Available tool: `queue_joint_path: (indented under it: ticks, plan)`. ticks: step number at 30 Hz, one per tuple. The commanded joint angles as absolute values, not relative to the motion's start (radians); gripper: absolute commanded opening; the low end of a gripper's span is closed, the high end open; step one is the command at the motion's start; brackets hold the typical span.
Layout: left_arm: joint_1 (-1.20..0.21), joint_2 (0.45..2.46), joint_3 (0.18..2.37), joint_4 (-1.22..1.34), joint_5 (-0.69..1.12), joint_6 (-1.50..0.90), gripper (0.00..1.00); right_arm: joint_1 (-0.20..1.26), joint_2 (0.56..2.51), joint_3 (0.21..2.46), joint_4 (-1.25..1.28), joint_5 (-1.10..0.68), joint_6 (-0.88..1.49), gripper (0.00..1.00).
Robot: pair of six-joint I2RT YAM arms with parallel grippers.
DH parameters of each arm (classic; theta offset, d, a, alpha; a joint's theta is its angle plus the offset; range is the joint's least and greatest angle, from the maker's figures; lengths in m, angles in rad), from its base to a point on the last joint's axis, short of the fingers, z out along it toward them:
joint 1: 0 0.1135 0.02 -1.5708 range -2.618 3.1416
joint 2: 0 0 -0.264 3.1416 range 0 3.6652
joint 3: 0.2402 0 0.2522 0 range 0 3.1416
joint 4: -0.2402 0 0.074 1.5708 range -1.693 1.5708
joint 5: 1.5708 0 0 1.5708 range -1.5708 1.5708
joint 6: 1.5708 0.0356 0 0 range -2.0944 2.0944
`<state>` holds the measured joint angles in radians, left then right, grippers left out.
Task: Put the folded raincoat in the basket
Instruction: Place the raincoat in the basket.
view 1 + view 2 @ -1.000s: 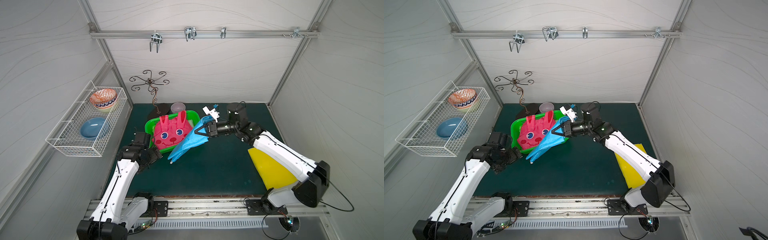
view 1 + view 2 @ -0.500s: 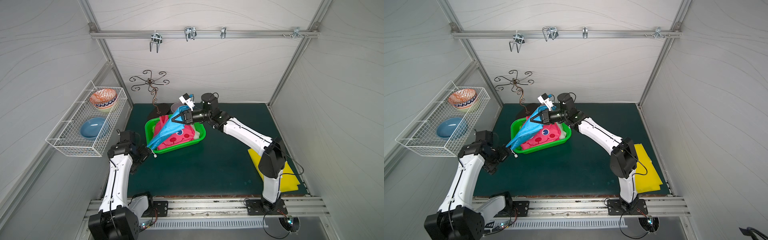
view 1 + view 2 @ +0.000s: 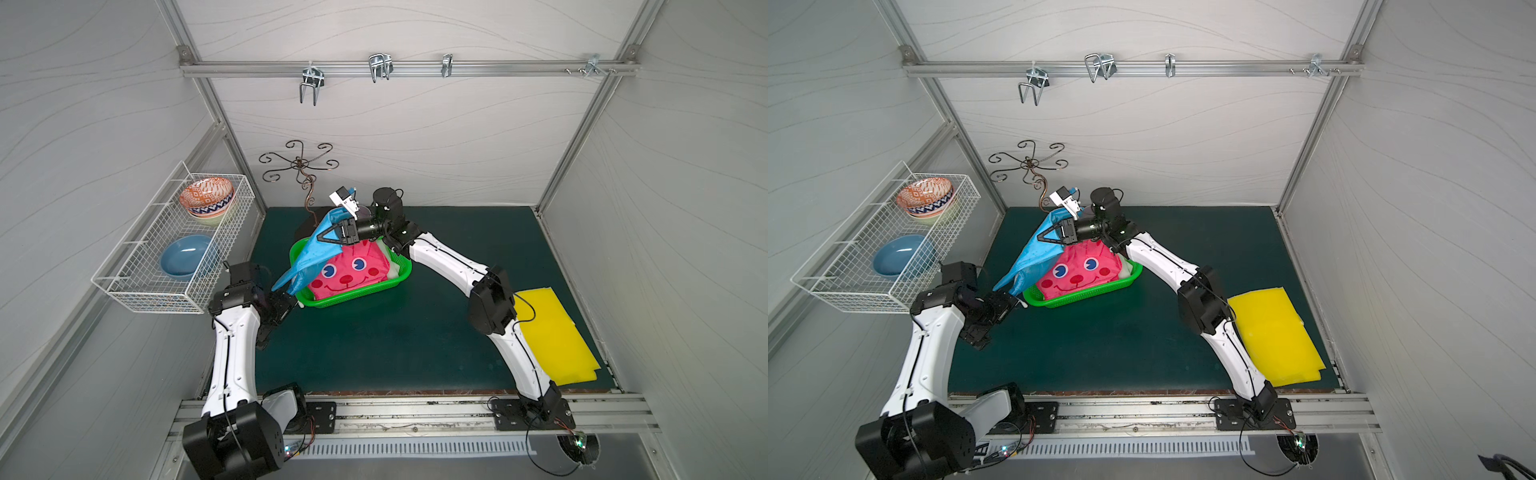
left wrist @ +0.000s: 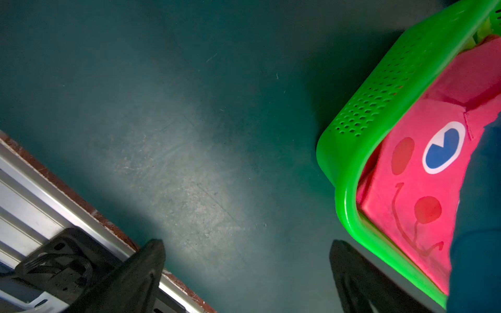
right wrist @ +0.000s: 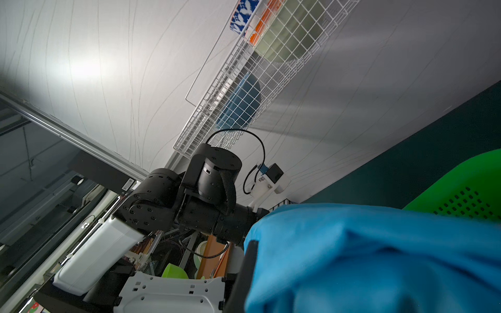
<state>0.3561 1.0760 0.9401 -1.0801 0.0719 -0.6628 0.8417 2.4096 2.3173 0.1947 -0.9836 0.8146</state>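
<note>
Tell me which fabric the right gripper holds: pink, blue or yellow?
The blue fabric: it hangs from the shut right gripper over the basket. The pink one lies in the basket; the yellow one lies flat on the mat.

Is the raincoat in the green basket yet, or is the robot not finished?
Nearly. Not done yet: the raincoat does not lie inside the basket. In hand: the right gripper is shut on the folded blue raincoat, which hangs over the basket's rim. Left: lower that in and let go. The left gripper is open nearby.

A wire rack (image 3: 145, 291) holds a patterned bowl (image 3: 206, 199) and a blue bowl (image 3: 185, 255); a yellow sheet (image 3: 552, 336) lies well apart.
</note>
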Motion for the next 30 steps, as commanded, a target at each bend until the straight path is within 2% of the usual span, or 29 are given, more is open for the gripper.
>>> queue_joint_path:
  ticks: [1, 7, 13, 18, 20, 22, 26, 30]
  plan:
    - [0.366, 1.045, 0.957, -1.040, 0.029, -0.695, 0.99, 0.826, 2.503, 2.406, 0.276, -1.027, 0.867, 0.00]
    - [0.377, 1.012, 0.930, -1.028, 0.005, -0.711, 0.96, 0.770, 2.511, 2.280, 0.361, -1.058, 0.958, 0.00]
    - [0.403, 0.992, 0.945, -1.019, 0.017, -0.701, 0.94, 0.718, 2.361, 2.016, 0.214, -1.125, 0.841, 0.00]
    - [0.403, 1.025, 0.939, -0.958, 0.149, -0.661, 0.92, 0.685, 2.286, 1.885, 0.002, -1.107, 0.680, 0.00]
    - [0.401, 1.063, 0.939, -0.924, 0.272, -0.614, 0.91, 0.670, 2.295, 1.884, -0.091, -1.093, 0.646, 0.00]
    - [0.370, 1.097, 0.948, -0.885, 0.375, -0.569, 0.91, 0.659, 2.309, 1.897, -0.155, -1.079, 0.631, 0.00]
    - [0.202, 1.134, 0.999, -0.876, 0.346, -0.553, 0.89, 0.641, 2.345, 1.982, -0.376, -0.999, 0.542, 0.00]
    - [0.132, 1.121, 1.014, -0.836, 0.350, -0.565, 0.82, 0.642, 2.370, 1.996, -0.430, -0.957, 0.536, 0.00]
